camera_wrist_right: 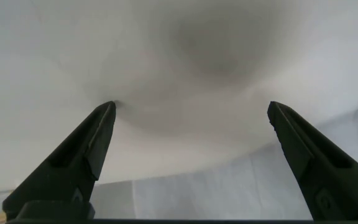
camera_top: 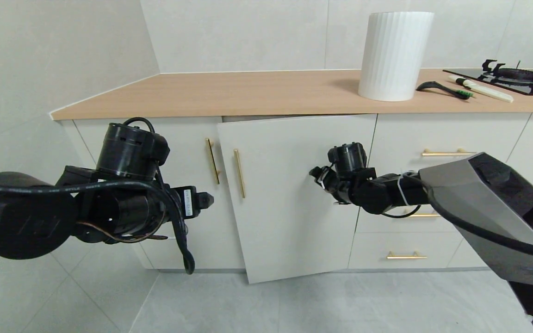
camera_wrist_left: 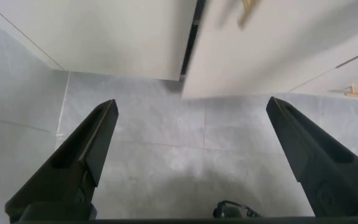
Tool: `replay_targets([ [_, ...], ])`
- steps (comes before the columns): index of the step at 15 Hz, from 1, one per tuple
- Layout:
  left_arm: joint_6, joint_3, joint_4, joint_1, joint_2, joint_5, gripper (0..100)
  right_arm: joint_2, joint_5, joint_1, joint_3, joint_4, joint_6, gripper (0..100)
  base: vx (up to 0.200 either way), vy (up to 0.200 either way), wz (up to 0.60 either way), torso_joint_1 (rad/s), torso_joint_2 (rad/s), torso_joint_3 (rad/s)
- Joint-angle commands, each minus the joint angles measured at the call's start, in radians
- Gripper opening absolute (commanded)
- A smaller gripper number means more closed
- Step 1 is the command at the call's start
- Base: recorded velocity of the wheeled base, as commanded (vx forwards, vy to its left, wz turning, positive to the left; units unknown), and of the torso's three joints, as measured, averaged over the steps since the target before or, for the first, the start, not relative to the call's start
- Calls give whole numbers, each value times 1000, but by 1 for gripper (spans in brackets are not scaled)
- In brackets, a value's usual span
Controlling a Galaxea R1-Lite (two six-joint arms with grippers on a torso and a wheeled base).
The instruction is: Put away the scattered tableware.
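Observation:
A black spoon and a pale knife lie on the wooden counter at the far right, beside a tall white ribbed container. Below the counter a white cabinet door with a gold handle hangs slightly ajar. My right gripper is open, its fingertips right at the door's face. My left gripper is open and holds nothing in front of the neighbouring door, over the floor.
A gas hob sits at the counter's right end. Drawers with gold handles stand to the right of the ajar door, and another handled door to its left. Grey tiled floor lies below; tiled walls close the left corner.

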Motion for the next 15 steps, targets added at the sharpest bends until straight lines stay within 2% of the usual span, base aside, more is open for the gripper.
replay_targets([
  [1, -1, 0, 0, 0, 2, 0, 100, 70, -32, -13, -72, 3, 1, 100, 0, 0, 0, 0, 0, 0],
  [7, -1, 1, 0, 0, 3, 0, 100, 110, -76, -64, -141, 3, 0, 100, 0, 0, 0, 0, 0, 0],
  [10, -1, 1, 0, 0, 5, 0, 100, 87, -79, -67, -133, 21, 1, 100, 0, 0, 0, 0, 0, 0],
  [12, -1, 1, 0, 0, -1, 0, 100, 1, -75, -56, -56, 57, 3, 100, 0, 0, 0, 0, 0, 0],
  [13, 4, 1, 0, 0, -23, 0, 100, -80, -75, -41, 48, 53, -9, 100, 0, 0, 0, 0, 0, 0],
  [15, 29, 7, 1, 0, -76, -1, 100, -201, -82, -32, 174, 52, -49, 100, 0, 0, 0, 0, 0, 0],
])
